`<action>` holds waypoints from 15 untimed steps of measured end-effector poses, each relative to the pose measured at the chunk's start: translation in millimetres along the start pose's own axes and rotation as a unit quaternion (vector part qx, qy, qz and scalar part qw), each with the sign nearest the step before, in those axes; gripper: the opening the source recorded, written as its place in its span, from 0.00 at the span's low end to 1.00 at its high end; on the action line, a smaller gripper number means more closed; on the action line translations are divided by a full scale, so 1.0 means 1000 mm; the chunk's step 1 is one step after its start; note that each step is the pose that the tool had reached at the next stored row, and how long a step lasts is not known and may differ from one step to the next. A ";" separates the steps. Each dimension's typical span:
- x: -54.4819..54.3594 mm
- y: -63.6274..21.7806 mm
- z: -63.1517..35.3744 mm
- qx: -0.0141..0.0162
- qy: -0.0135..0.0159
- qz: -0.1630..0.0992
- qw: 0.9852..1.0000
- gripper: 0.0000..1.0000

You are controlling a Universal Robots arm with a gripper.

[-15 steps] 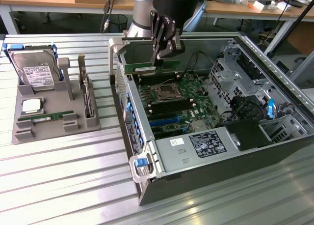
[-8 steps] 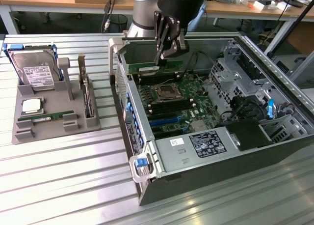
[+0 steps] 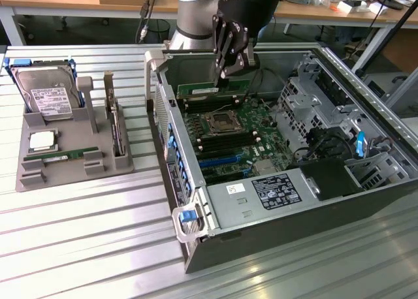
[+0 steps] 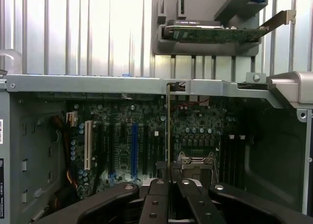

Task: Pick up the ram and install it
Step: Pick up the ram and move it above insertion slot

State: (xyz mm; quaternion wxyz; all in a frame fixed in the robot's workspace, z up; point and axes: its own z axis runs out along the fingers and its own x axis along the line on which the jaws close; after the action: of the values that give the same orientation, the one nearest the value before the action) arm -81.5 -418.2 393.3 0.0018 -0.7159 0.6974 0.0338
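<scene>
Closest to the wrist camera, the gripper's (image 4: 168, 182) black fingers (image 4: 157, 190) are seen pressed nearly together, pinching the ram (image 4: 168, 131). The stick is viewed edge-on as a thin line running straight out from between the fingertips.

In the exterior view the gripper (image 3: 223, 77) is lowered into the open computer case (image 3: 294, 240). The ram (image 3: 212, 89) is held at its upper edge, with the green board hanging below the fingertips. Its long axis runs from the exterior view's left to its right, parallel to the black memory slots (image 3: 212, 104) just beneath it, on the far side of the processor socket (image 3: 219, 121). The relation that matters is therefore a vertical one: stick above, slot below, both lying the same way. The lower edge has not yet entered a slot.

Beyond the fingertips, the motherboard (image 4: 122, 131) is spread out, with the socket (image 4: 195, 168) beside the line of the stick.

Farther off, past the case rim (image 4: 98, 83), a grey tray (image 4: 205, 48) is seen carrying an expansion card (image 4: 215, 34). A second memory stick (image 3: 62, 157) stands on its edge in that tray (image 3: 72, 175), well apart from the gripper.
</scene>
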 end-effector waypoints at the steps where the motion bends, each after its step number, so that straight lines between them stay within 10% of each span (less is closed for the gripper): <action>1: 0.000 -0.0017 0.0000 0.000 0.000 0.000 1.000 0.12; 15: 0.000 -0.0187 -0.0007 0.000 0.000 0.000 1.000 0.12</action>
State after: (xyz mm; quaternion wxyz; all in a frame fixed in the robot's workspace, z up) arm -62.7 -418.2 393.1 0.0017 -0.7159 0.6973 0.0338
